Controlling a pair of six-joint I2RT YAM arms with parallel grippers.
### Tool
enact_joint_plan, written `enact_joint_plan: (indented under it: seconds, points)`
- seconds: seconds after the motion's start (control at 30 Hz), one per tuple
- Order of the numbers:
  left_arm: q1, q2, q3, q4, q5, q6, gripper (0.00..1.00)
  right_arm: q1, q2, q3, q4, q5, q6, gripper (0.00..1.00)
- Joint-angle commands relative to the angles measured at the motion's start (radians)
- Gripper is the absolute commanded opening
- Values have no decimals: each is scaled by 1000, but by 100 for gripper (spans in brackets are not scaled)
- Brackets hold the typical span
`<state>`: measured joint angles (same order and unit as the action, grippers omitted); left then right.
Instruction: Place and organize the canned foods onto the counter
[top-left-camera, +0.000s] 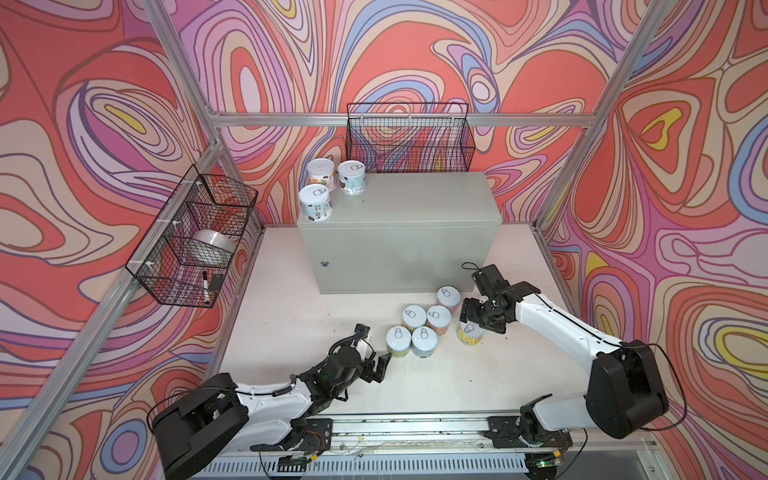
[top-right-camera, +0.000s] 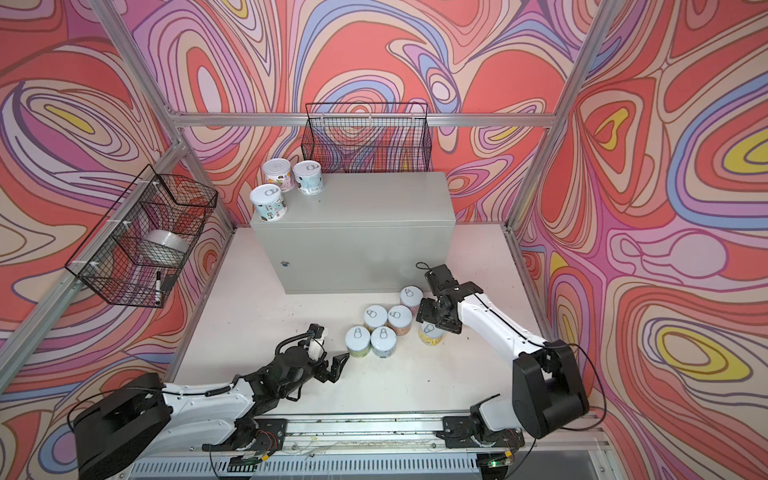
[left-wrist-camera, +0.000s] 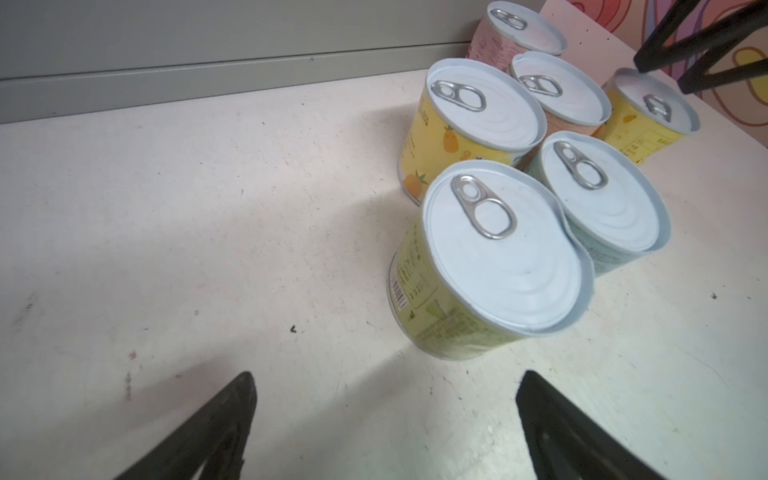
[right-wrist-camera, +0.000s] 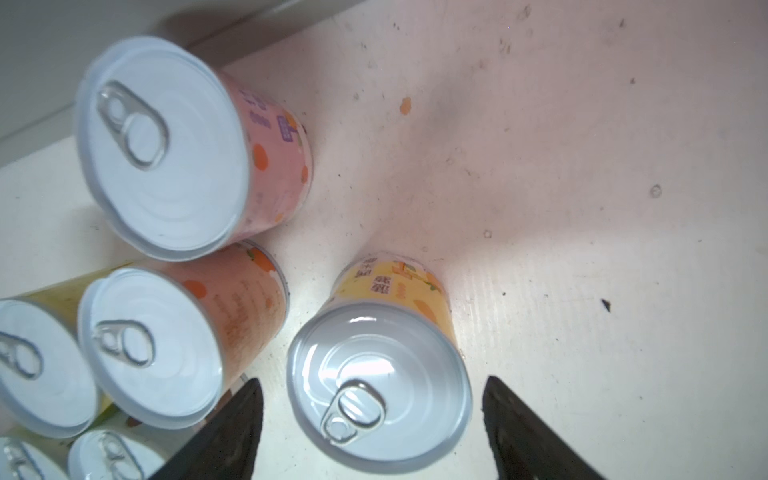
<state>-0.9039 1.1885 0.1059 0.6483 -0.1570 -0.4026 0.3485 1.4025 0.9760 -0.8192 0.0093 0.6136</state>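
Yellow can (right-wrist-camera: 380, 365) stands upright inside the spread right claw (right-wrist-camera: 372, 384), which does not yet touch it; the left claw (left-wrist-camera: 386, 374), spread too, is farther from it.

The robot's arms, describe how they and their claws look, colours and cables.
The left arm and right arm have white shells between bulky black joint housings, with thin black cables looping near the bases. The left claw and right claw are black, each with two tapering fingers. A ribbed black hose arches over the left wrist.

Robotics lab test cell, aluminium frame (top-left-camera: 291, 120), swirl-printed backdrop walls (top-left-camera: 415, 50), bench rail (top-left-camera: 415, 426)
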Motion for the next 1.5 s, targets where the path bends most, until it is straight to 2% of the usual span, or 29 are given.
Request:
enact_joint_plan:
  seconds: [0.0, 0.23, 0.37, 0.57, 1.0, 1.23, 1.47]
  points:
    - [-9, 54, 22, 152, -13, 16, 100, 4, 13, 32, -25, 22, -15, 85]
    - [-9, 21, 59, 82, 20, 36, 100, 4, 29, 26, 15, 5, -4, 86]
    - [-10, 112, 80, 131, 28, 57, 100, 4, 20, 108, -32, -9, -11, 86]
    - [-9, 276, 81, 329, 32, 57, 100, 6, -2, 227, -110, -5, -28, 86]
    - [-10, 501, 163, 549, -74, 87, 100, 106, 4, 272, -71, -20, 8, 84]
    - [-12, 649, 210, 708, -149, 101, 100, 109, 10, 253, -51, -19, -3, 84]
    - [-11, 732, 271, 709, -216, 94, 100, 109, 1, 232, -51, 6, -15, 84]
